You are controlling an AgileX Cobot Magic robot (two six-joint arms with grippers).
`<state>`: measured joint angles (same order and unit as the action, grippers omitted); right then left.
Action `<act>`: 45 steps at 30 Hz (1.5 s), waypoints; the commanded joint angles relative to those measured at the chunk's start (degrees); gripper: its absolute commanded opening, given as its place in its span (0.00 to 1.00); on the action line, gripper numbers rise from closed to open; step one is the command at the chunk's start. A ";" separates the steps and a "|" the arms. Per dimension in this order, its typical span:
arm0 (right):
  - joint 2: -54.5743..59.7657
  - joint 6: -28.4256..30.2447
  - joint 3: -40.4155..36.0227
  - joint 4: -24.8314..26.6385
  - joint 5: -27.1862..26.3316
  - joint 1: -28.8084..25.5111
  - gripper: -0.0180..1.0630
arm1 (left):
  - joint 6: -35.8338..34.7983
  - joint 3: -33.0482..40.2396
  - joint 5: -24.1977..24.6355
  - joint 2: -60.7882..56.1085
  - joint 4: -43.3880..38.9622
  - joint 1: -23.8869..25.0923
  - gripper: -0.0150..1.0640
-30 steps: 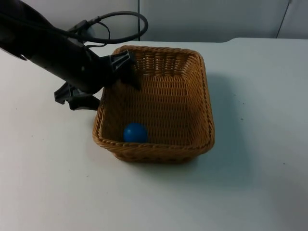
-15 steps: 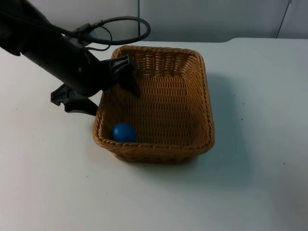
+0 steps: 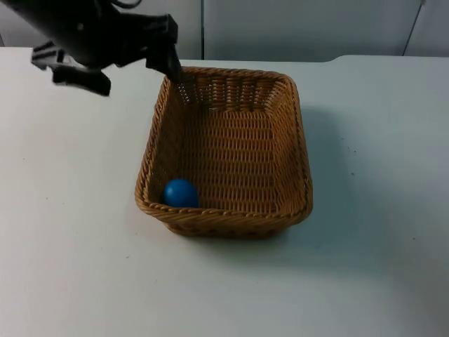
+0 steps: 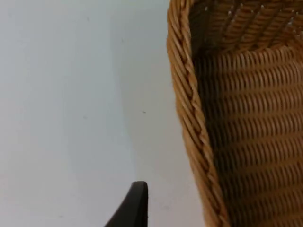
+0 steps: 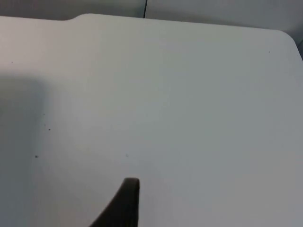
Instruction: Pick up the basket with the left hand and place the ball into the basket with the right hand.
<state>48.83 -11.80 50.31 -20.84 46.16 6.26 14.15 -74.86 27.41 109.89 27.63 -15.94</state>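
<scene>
The brown wicker basket (image 3: 300, 151) rests on the white table. A blue ball (image 3: 180, 193) lies inside it, in the near left corner. My left gripper (image 3: 135, 74) hovers open at the basket's far left corner. One finger stands just over the rim there, the other out over the table, and nothing is held. The left wrist view has the basket's braided rim (image 4: 189, 118) beside a black fingertip (image 4: 136, 201). Of my right arm, which waits, one black fingertip (image 5: 128, 198) stands over bare table.
White table top (image 3: 379, 267) lies all around the basket. The grey partition wall (image 3: 302, 28) runs along the far edge.
The left gripper has come off the basket's left rim and moved back toward the far left corner. The ball rolled left into the near corner and now lies still.
</scene>
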 commanded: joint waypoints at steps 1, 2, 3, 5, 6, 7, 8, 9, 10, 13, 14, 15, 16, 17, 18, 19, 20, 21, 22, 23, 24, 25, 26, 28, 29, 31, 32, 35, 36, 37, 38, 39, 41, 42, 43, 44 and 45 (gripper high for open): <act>0.02 -0.36 -0.22 0.10 -1.12 0.22 0.95 | -2.14 -0.40 1.01 -2.41 -8.10 -0.49 0.87; 0.02 -0.36 -0.22 0.10 -1.27 0.22 0.95 | -3.56 -0.40 1.87 -3.80 -15.91 -0.49 0.87; 0.02 -0.36 -0.22 0.10 -1.27 0.22 0.95 | -4.15 -0.40 2.32 -4.29 -18.63 -0.49 0.87; 0.02 -0.36 -0.22 0.10 -1.27 0.22 0.95 | -5.36 -0.40 3.12 -5.07 -23.14 -0.49 0.87; 0.02 -0.36 -0.22 0.10 -1.27 0.22 0.95 | -7.06 -0.40 4.17 -6.20 -27.63 -0.49 0.87; 0.02 -0.36 -0.22 0.10 -1.38 0.22 0.95 | -8.79 -0.40 4.70 -6.94 -29.92 -0.38 0.87; 0.02 -0.36 -0.22 0.10 -1.60 0.22 0.95 | -10.32 -0.40 5.01 -7.80 -30.66 -0.24 0.87; 0.02 -0.36 -0.22 0.10 -1.87 0.22 0.95 | -12.05 -0.40 5.02 -8.75 -30.66 -0.24 0.87; 0.02 -0.36 -0.22 0.10 -2.29 0.22 0.95 | -12.92 -0.40 5.11 -9.62 -30.55 -0.24 0.87; 0.02 -0.36 -0.22 0.10 -2.99 0.22 0.95 | -13.03 -0.40 7.09 -11.34 -29.09 -0.24 0.87; 0.02 -0.36 -0.22 0.10 -3.10 0.22 0.95 | -13.03 -0.40 7.66 -11.74 -29.09 -0.24 0.87; 0.02 -0.36 -0.22 0.10 -3.10 0.22 0.95 | -13.03 -0.40 8.61 -12.24 -29.21 -0.24 0.87; 0.02 -0.36 -0.22 0.10 -3.10 0.22 0.95 | -13.03 -0.40 8.61 -12.24 -29.21 -0.24 0.87; 0.02 -0.36 -0.22 -0.03 -3.22 0.22 0.95 | -13.03 -0.40 10.51 -13.17 -29.72 -0.24 0.87; 0.02 -0.36 -0.22 -0.03 -3.22 0.22 0.95 | -13.03 -0.40 11.82 -13.73 -29.72 -0.24 0.87; 0.02 -0.36 -0.22 -0.14 -3.22 0.22 0.95 | -13.03 -0.40 13.55 -14.34 -29.72 -0.24 0.87; 0.02 -0.45 -0.22 -0.12 -3.11 0.22 0.95 | -13.03 -0.27 14.59 -14.95 -29.61 -0.24 0.87; 0.02 -0.45 -0.22 -0.12 -3.11 0.22 0.95 | -13.03 -0.27 14.59 -14.95 -29.61 -0.24 0.87; 0.02 -0.45 -0.22 -0.12 -3.11 0.22 0.95 | -13.03 0.25 14.58 -15.88 -29.30 -0.24 0.87; -0.14 -0.45 -0.22 -0.12 -2.71 0.22 0.95 | -13.03 0.98 13.36 -17.42 -29.12 -0.24 0.87; -0.58 -0.45 -0.22 -0.12 -1.75 0.22 0.95 | -13.03 2.15 12.50 -20.05 -29.29 -0.24 0.87; -0.58 -0.45 -0.22 -0.12 -1.75 0.22 0.95 | -13.03 2.15 12.50 -20.05 -29.29 -0.24 0.87; -0.98 -0.45 -0.22 -0.12 -1.04 0.22 0.95 | -13.03 2.92 12.42 -21.90 -29.72 -0.24 0.87; -0.98 -0.80 -0.22 -0.27 0.16 0.22 0.95 | -13.03 4.47 12.36 -25.56 -29.72 -0.14 0.87; -1.07 -2.10 -0.22 -0.36 0.30 0.22 0.95 | -13.03 5.41 12.11 -27.37 -29.54 -0.14 0.87; -1.07 -3.62 -0.22 -0.24 0.30 0.22 0.95 | -13.03 6.81 11.97 -30.14 -29.37 -0.14 0.87; -1.07 -4.75 -0.22 -0.12 0.30 0.22 0.95 | -13.30 8.52 11.97 -32.80 -29.10 -0.14 0.87; -1.58 -6.77 -0.56 -0.12 0.31 0.22 0.95 | -14.15 15.31 8.66 -41.77 -29.06 -0.14 0.87; -2.36 -6.21 -1.42 -0.25 -0.91 0.22 0.95 | -14.46 18.03 7.51 -44.55 -29.43 -0.14 0.87; -2.36 -6.21 -1.42 -0.25 -0.91 0.22 0.95 | -14.46 18.03 7.51 -44.55 -29.43 -0.14 0.87; -3.07 -6.20 -2.56 -0.34 -2.08 0.22 0.95 | -14.71 20.37 7.26 -47.78 -29.74 -0.14 0.87; -4.13 -6.20 -3.88 -0.34 -3.17 0.22 0.95 | -14.76 22.09 7.26 -50.47 -29.74 -0.14 0.87; -6.59 -6.20 -6.82 -0.23 -5.21 0.22 0.95 | -14.76 25.43 7.26 -56.71 -30.32 -0.14 0.87; -8.33 -6.20 -8.51 -0.23 -6.03 0.22 0.95 | -14.76 26.50 7.37 -59.49 -31.26 -0.25 0.87; -8.33 -6.20 -8.51 -0.23 -6.03 0.22 0.95 | -14.76 26.50 7.37 -59.49 -31.26 -0.25 0.87; -10.23 -6.20 -9.95 -0.23 -6.78 0.22 0.95 | -14.76 27.04 8.02 -62.01 -32.27 -0.25 0.87; -12.06 -6.20 -10.90 -0.23 -6.87 0.22 0.95 | -15.01 27.58 8.91 -64.01 -32.27 -0.25 0.87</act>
<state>39.01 -17.79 40.43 -20.95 40.85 6.26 -0.34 -48.16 36.32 48.43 -3.92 -15.94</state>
